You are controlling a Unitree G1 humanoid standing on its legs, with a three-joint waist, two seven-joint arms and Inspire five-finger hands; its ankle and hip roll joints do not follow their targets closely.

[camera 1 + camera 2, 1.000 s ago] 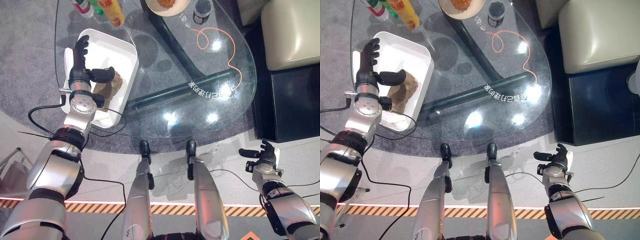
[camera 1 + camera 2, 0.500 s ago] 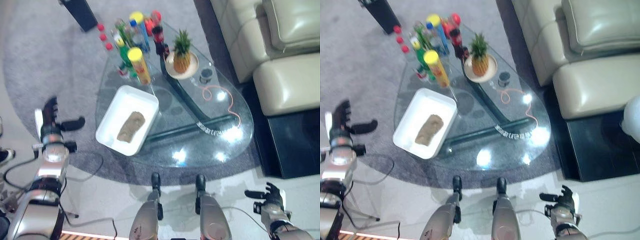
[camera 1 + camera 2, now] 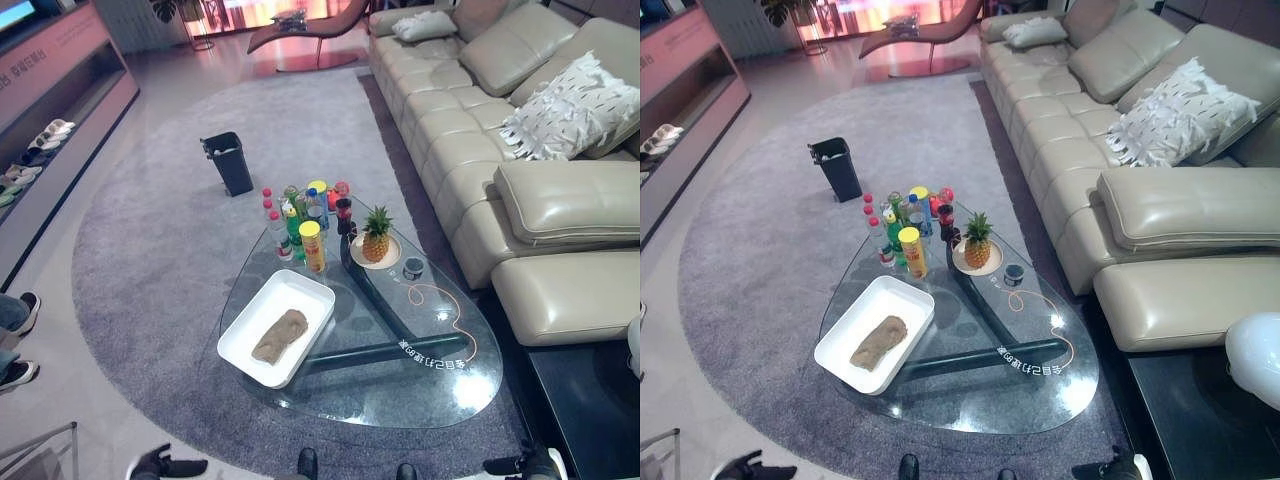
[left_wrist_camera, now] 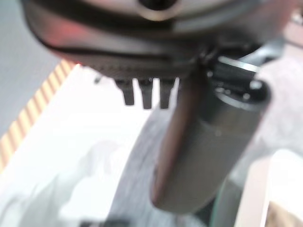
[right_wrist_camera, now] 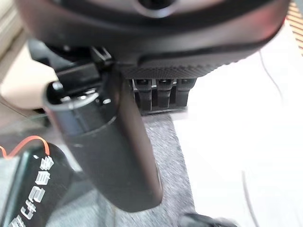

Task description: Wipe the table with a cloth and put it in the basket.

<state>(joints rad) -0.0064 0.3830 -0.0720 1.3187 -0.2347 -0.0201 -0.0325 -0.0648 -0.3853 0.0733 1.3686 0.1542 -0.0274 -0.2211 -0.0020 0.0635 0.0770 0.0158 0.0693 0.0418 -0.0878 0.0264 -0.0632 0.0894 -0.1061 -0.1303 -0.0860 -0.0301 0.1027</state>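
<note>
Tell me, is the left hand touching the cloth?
Apart. The left eye view shows the left hand at the bottom edge, the cloth lying alone in the basket.

Glossy glass table (image 3: 440,385), matt cloth (image 3: 280,336), white plastic basket (image 3: 245,358).

Dark, seemingly matte hands (image 3: 165,465)

left hand (image 3: 160,465): away from the white basket (image 3: 277,326), now above table height, off to the side, fingers straight | cloth (image 3: 280,336): uncovered in basket | right hand (image 3: 525,464): lower in view | camera: shifted, wider room visible
</note>
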